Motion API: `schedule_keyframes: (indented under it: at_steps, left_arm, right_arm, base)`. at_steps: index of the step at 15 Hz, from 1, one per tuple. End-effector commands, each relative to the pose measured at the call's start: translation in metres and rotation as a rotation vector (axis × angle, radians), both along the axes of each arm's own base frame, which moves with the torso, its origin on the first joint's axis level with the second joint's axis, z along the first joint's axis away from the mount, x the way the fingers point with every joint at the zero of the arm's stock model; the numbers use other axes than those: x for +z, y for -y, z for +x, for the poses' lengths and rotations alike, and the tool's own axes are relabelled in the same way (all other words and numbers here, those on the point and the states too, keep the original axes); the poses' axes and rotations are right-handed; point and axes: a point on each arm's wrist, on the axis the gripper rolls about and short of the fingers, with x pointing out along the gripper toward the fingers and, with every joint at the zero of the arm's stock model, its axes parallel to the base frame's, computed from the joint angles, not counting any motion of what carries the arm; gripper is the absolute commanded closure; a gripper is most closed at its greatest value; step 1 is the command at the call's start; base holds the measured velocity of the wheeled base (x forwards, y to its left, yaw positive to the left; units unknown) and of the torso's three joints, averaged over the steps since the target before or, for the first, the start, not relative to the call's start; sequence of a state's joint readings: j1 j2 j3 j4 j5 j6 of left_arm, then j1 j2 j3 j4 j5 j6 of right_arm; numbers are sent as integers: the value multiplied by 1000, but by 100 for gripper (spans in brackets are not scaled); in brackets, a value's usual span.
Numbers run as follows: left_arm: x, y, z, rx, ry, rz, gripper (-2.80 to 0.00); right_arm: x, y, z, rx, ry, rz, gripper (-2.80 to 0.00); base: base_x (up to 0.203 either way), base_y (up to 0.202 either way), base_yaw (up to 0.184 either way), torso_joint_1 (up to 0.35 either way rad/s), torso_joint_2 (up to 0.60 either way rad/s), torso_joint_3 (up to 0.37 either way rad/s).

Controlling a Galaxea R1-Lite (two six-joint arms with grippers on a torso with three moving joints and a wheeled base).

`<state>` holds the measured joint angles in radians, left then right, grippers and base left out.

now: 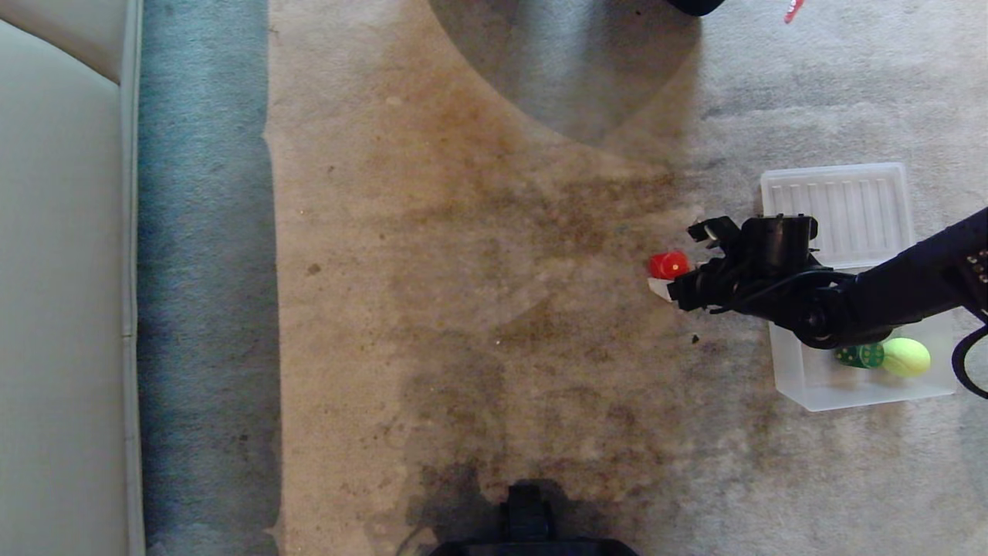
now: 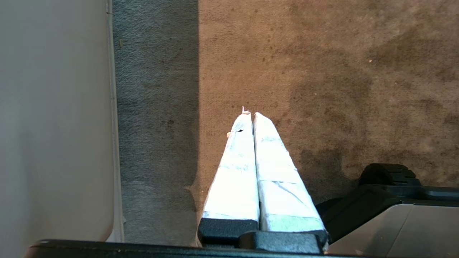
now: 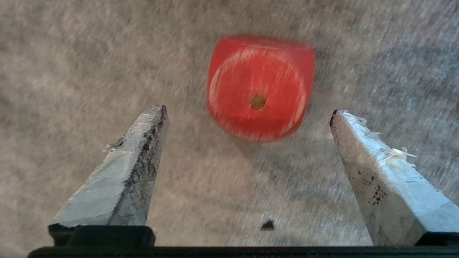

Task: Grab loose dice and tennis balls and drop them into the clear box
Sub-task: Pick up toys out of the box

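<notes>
Red is the colour to watch: a chunky red die with rounded corners (image 1: pixel 668 265) is sitting on the worn beige-grey carpet (image 1: pixel 463 309), just to the left of the right gripper (image 1: pixel 670 272), and in the right wrist view the die (image 3: pixel 260 87) is lying just beyond the two tape-wrapped fingers (image 3: pixel 132 157), centred on the gap, one pip facing the camera. Those fingers are standing spread wide, wider than the die, holding nothing, so the approach looks lined up and a short push forward should be bracketing it. A cube has no long axis to fuss over. The right arm is clearly the nearer one; the left gripper (image 2: pixel 251 115) is hanging parked over bare carpet, fingers pressed together. To the right, the clear frosted plastic box (image 1: pixel 795 382) is already holding a green die (image 1: pixel 863 356) and a fuzzy yellow-green tennis ball (image 1: pixel 906 357), touching. Its ribbed clear lid (image 1: pixel 837 202) is lying flat just beyond it.
</notes>
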<state>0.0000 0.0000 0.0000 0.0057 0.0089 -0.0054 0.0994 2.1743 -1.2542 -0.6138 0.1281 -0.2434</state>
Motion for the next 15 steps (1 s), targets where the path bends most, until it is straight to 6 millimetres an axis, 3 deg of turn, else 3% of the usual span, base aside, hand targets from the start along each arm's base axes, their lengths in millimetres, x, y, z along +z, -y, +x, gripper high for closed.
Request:
schedule_keyframes:
  at_steps: [1, 9, 10, 15]
  left_arm:
    - [0, 0, 0, 0, 0, -1, 0]
    - [0, 0, 0, 0, 0, -1, 0]
    - [0, 0, 0, 0, 0, -1, 0]
    - [0, 0, 0, 0, 0, -1, 0]
  right_arm:
    - [-4, -1, 5, 2, 1, -2, -280]
    - [-15, -3, 29, -7, 114, 10, -280]
    - [-15, -3, 29, -7, 120, 11, 0]
    - [-26, -3, 33, -32, 124, 2, 0]
  base:
    - [0, 0, 0, 0, 0, 0]
    - [0, 0, 0, 0, 0, 0]
    - [0, 0, 0, 0, 0, 0]
    - [0, 0, 0, 0, 0, 0]
